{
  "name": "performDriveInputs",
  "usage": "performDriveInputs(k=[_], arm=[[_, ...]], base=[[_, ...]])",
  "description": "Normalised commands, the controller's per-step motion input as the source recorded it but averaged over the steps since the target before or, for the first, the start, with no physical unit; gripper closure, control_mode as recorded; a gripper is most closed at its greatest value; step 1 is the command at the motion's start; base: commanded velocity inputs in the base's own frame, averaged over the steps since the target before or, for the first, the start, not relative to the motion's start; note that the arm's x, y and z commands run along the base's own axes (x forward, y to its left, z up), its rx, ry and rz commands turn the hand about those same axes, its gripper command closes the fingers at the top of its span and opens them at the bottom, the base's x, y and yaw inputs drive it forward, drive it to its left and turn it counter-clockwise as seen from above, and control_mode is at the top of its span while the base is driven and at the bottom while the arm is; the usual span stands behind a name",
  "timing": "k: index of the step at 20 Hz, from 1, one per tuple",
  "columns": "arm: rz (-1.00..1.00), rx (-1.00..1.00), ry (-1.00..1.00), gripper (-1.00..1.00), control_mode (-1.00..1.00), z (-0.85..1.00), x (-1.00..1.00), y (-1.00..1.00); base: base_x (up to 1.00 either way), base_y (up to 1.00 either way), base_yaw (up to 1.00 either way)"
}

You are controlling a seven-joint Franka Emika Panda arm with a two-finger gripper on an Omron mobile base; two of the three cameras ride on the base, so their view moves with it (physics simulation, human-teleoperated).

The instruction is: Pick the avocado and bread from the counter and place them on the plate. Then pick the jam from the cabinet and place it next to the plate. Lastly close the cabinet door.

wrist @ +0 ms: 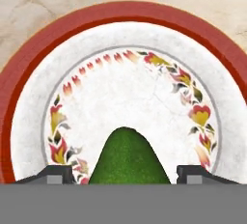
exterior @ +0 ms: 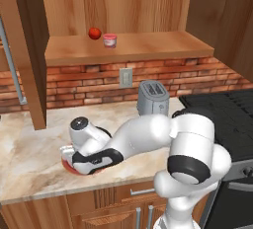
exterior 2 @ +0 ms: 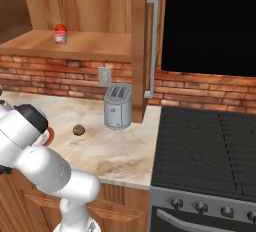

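**Avocado over the plate, jaws spread either side of it**

Standing here watching the arm bent low over the counter (exterior: 29,159). In the hand view the gripper (wrist: 128,175) looks straight down at the plate (wrist: 34,78), red rim, white middle, little flowery ring. The avocado (wrist: 128,158) sits dark green between the two fingertips (wrist: 53,175), right at the plate's centre. There's a visible gap between each tip and the green, so the jaws stand apart and aren't squeezing it. Can't tell whether it's resting on the plate or just above it.

From the left base view the arm covers most of the plate (exterior: 69,168); just a red sliver peeks out near the counter's front edge.

The bread (exterior 2: 78,129) is a small brown lump lying on the counter, well apart from the plate, left of the toaster (exterior 2: 118,107) in the right base view. The toaster stands by the brick wall.

Up in the cabinet (exterior: 163,45), doors open, the jam (exterior: 109,40) sits on the shelf just beside a red fruit (exterior: 94,33). One door (exterior 2: 145,46) hangs open beside the toaster, its silver handle (exterior 2: 151,46) running down it. The stove (exterior 2: 210,146) is off to the right.
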Motion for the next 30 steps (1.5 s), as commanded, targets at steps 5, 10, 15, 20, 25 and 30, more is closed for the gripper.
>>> performDriveInputs(k=[5, 10, 15, 20, 25, 30], arm=[[0.00, 0.04, -0.19, -1.00, -1.00, 0.19, 0.00, -0.07], [0.00, 0.05, -0.12, -1.00, -1.00, 0.41, 0.00, -0.11], [0.00, 0.05, 0.00, -1.00, -1.00, 0.52, -0.02, -0.20], [-0.06, 0.01, 0.11, -1.00, -1.00, 0.50, -0.03, -0.27], [-0.03, 0.01, 0.01, -1.00, -1.00, 0.29, -0.22, -0.54], [-0.01, 0.01, -0.01, -1.00, -1.00, 0.17, -0.16, -0.58]], base=[[0.00, 0.00, 0.00], [0.00, 0.00, 0.00], [0.00, 0.00, 0.00], [0.00, 0.00, 0.00], [0.00, 0.00, 0.00], [0.00, 0.00, 0.00]])
